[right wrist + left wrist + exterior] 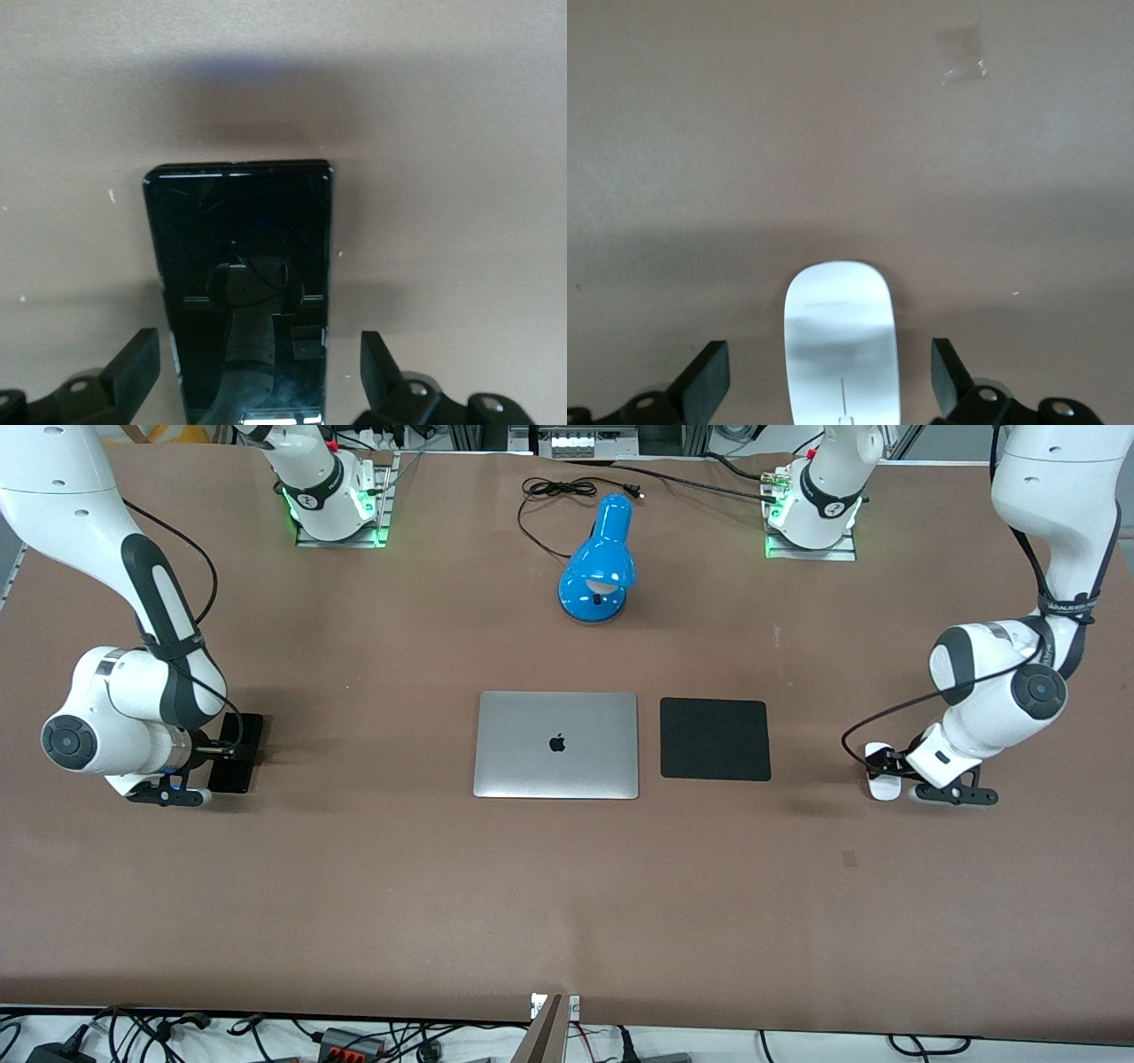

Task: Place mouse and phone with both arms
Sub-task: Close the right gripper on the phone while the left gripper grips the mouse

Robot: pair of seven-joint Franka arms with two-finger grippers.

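The white mouse (882, 786) lies on the brown table toward the left arm's end. My left gripper (887, 763) is low over it and open. In the left wrist view the mouse (842, 336) sits between the two fingers (709, 382), with a gap on each side. The black phone (241, 769) lies flat toward the right arm's end. My right gripper (225, 751) is low over it and open. In the right wrist view the phone (239, 257) lies lengthwise between the fingers (138, 365), which stand apart from its edges.
A closed silver laptop (556, 744) lies mid-table, with a black square pad (715, 739) beside it toward the left arm's end. A blue desk lamp (598, 567) with a black cable (558, 489) lies farther from the front camera, between the arm bases.
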